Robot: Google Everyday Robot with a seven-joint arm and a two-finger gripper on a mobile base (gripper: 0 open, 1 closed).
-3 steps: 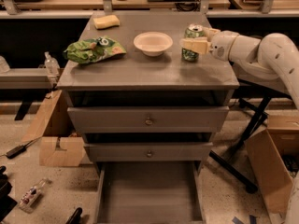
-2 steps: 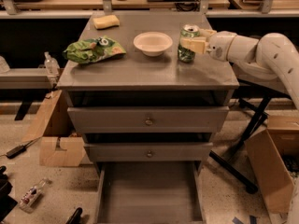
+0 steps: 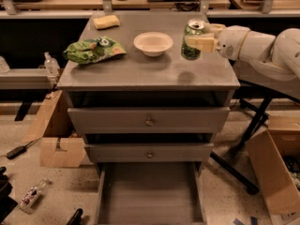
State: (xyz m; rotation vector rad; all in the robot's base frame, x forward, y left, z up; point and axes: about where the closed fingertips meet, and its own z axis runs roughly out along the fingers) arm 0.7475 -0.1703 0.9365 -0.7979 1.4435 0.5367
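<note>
A green soda can (image 3: 191, 48) is upright at the right side of the grey cabinet top (image 3: 140, 69). My gripper (image 3: 200, 40) reaches in from the right and is shut on the can, with one cream finger (image 3: 199, 43) lying across its front. The can seems to hang just above the surface, and a faint shadow lies below it. A white bowl (image 3: 153, 43) sits a short way to the can's left. Further left lies a green chip bag (image 3: 93, 50). A yellow sponge (image 3: 106, 21) rests at the back left.
The cabinet has two shut drawers (image 3: 149, 121) and an open bottom drawer (image 3: 150, 191). Cardboard boxes stand on the floor at left (image 3: 56, 144) and right (image 3: 276, 172). A black stand leg (image 3: 234, 165) crosses the floor at right. A plastic bottle (image 3: 50, 63) stands at left.
The gripper and the can have shifted slightly to the right and a little upward. Everything else on the cabinet top stays where it was.
</note>
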